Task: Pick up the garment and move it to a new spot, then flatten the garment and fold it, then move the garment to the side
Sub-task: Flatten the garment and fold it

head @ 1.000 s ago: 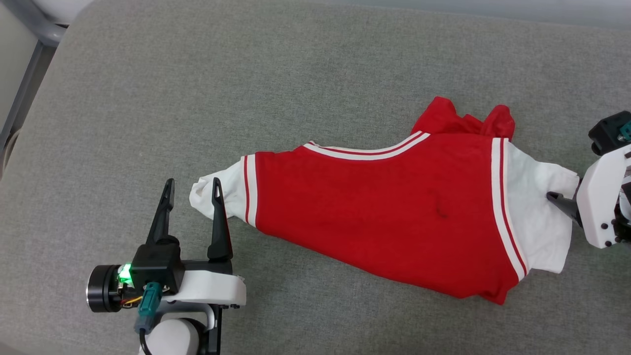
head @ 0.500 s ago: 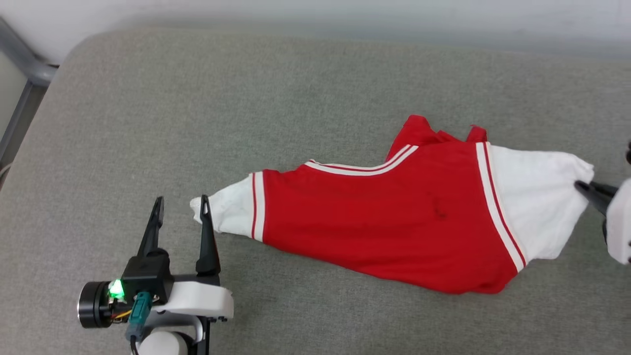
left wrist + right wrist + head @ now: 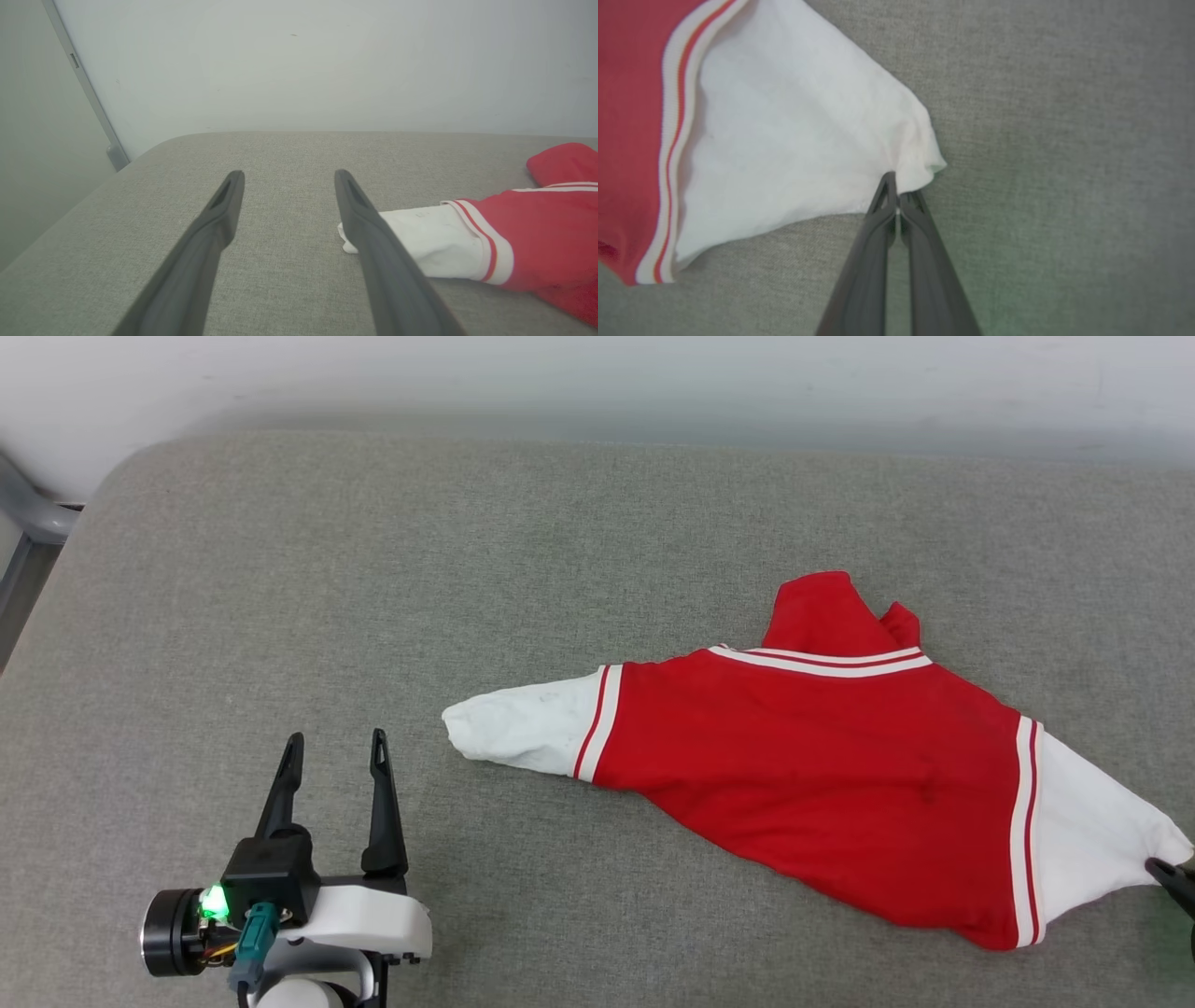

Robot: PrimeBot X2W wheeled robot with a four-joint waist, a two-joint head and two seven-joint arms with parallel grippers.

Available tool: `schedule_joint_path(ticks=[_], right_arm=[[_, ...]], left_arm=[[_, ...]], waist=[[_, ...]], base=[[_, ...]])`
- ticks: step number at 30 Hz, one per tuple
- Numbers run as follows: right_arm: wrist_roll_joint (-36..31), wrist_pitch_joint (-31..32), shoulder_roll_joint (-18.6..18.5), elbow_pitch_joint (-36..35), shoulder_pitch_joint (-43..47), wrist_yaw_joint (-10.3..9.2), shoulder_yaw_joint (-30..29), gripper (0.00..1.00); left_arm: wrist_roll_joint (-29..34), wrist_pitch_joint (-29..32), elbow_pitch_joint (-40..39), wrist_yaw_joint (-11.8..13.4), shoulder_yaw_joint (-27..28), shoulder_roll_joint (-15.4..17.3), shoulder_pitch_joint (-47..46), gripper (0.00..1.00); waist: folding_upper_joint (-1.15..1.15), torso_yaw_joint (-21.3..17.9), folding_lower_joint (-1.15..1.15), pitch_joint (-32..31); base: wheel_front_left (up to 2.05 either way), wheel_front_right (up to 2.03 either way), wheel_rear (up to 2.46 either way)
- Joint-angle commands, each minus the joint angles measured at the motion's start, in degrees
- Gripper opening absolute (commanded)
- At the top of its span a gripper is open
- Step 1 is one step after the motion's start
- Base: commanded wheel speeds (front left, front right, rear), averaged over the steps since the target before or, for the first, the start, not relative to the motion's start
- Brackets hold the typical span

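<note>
Lying stretched across the grey cushion (image 3: pixel 373 569) in the head view, the garment (image 3: pixel 803 775) is pinched at one white sleeve (image 3: pixel 1092 831) by the right hand (image 3: pixel 1169 877), probably to drag it somewhere new. Left wrist view: the left hand (image 3: pixel 288 175) gapes wide and empty near the other sleeve (image 3: pixel 420 242). Right wrist view: closed fingers (image 3: pixel 878 224) bunch the held sleeve's edge.

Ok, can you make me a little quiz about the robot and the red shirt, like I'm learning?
1. True or false: the left pincer is holding the T-shirt.
2. What does the right pincer pinch? A) a hood B) the white sleeve C) a pocket
3. Fill in: the left pincer's jaws are ____.
Key: 1 false; 2 B; 3 open.
</note>
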Motion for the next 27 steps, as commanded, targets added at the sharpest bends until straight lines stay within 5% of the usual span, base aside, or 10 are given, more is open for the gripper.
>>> schedule_joint_path(ticks=[1, 4, 5, 6, 7, 17, 27], right_arm=[[0.4, 0.2, 2.0, 1.1, 2.2, -0.02, 0.7, 0.00], [-0.4, -1.1, 3.5, 2.7, 2.5, -0.02, 0.5, 0.01], [-0.7, -2.0, 3.9, 3.1, 2.2, -0.02, 0.2, 0.39], [-1.0, -3.2, 4.2, 3.2, 1.7, -0.02, -0.2, 0.93], [-1.8, -4.8, 4.2, 3.4, 1.0, -0.02, -0.7, 1.00], [-12.2, -22.0, 6.8, 3.8, -2.3, -0.03, -8.0, 1.00], [-26.0, -22.2, 14.1, -6.1, 1.6, -0.03, -20.3, 1.00]], left_arm=[[0.2, -0.1, 0.3, -0.5, 0.4, 0.0, -0.4, 1.00], [0.2, -0.1, 1.2, -1.5, 1.0, 0.2, -1.4, 1.00], [0.2, -0.1, 1.6, -1.9, 1.2, 0.4, -1.8, 1.00], [0.0, -0.1, 1.9, -2.4, 1.4, 0.6, -2.0, 1.00], [-0.2, -0.1, 2.3, -2.9, 1.7, 0.8, -2.3, 1.00], [-0.6, 0.5, 6.8, -9.2, 2.1, 6.0, -9.2, 1.00], [-4.0, 14.7, 11.2, -16.4, -1.6, 12.3, -23.0, 1.00]], waist=[[0.00, -0.1, 0.00, 0.1], [0.00, -0.2, 0.00, 0.0], [0.00, -0.3, 0.00, -0.2], [0.00, -0.5, 0.00, -0.4], [0.00, -0.7, 0.00, -0.7], [0.00, -2.7, 0.00, -2.8], [0.00, -4.9, 0.00, -2.2]], base=[[0.00, 0.00, 0.00], [0.00, 0.00, 0.00], [0.00, 0.00, 0.00], [0.00, 0.00, 0.00], [0.00, 0.00, 0.00], [0.00, 0.00, 0.00], [0.00, 0.00, 0.00]])
